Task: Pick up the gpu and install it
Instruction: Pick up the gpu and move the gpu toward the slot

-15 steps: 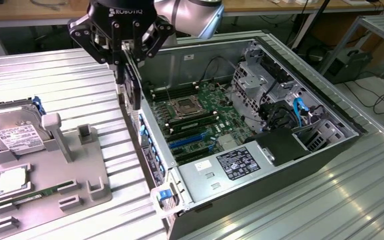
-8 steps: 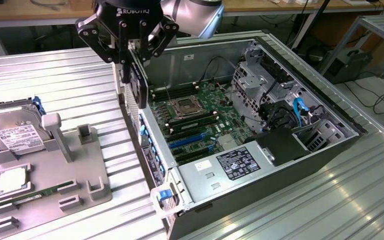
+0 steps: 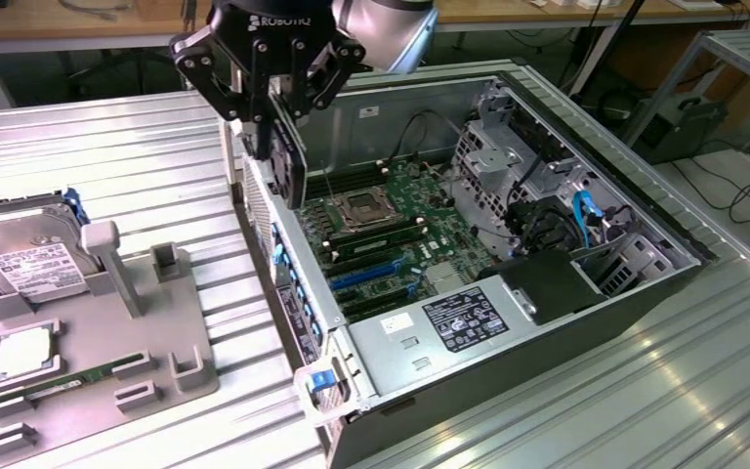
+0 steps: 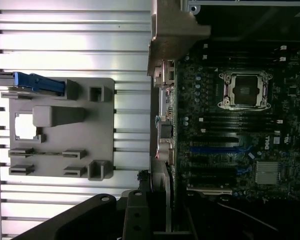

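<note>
Black, the gripper is clasping the gpu by its upper edge. The card is hanging on edge over the open computer case's side wall, at ten o'clock from the processor socket in the exterior view.

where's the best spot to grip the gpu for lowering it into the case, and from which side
By its top edge, from straight above, pinching the two flat faces, as the gripper does now. The gpu hangs upright and thin over the open case, so this grip likely leaves its lower edge free to go down to the motherboard.
</note>
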`<state>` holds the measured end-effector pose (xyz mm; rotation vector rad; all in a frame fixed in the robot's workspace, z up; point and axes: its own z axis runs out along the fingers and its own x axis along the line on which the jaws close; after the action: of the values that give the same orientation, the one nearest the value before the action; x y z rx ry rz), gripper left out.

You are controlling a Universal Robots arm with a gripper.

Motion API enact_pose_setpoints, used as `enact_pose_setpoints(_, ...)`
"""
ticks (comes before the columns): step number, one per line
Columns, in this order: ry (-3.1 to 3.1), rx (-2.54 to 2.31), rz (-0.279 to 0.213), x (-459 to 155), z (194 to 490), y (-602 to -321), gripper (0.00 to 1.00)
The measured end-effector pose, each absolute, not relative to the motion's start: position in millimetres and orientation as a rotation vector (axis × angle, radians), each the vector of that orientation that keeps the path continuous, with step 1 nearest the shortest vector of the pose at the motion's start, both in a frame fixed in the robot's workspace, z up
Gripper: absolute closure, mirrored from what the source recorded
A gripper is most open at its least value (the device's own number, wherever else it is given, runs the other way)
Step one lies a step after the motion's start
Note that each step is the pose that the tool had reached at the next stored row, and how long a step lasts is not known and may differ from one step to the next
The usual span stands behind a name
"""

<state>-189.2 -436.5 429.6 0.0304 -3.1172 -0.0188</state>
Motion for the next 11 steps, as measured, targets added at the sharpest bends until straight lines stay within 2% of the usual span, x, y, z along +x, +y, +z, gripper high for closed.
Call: enact_pose_setpoints(11,-3.117,0.031,-0.019,-169.7,429.5,-436.4,0.72)
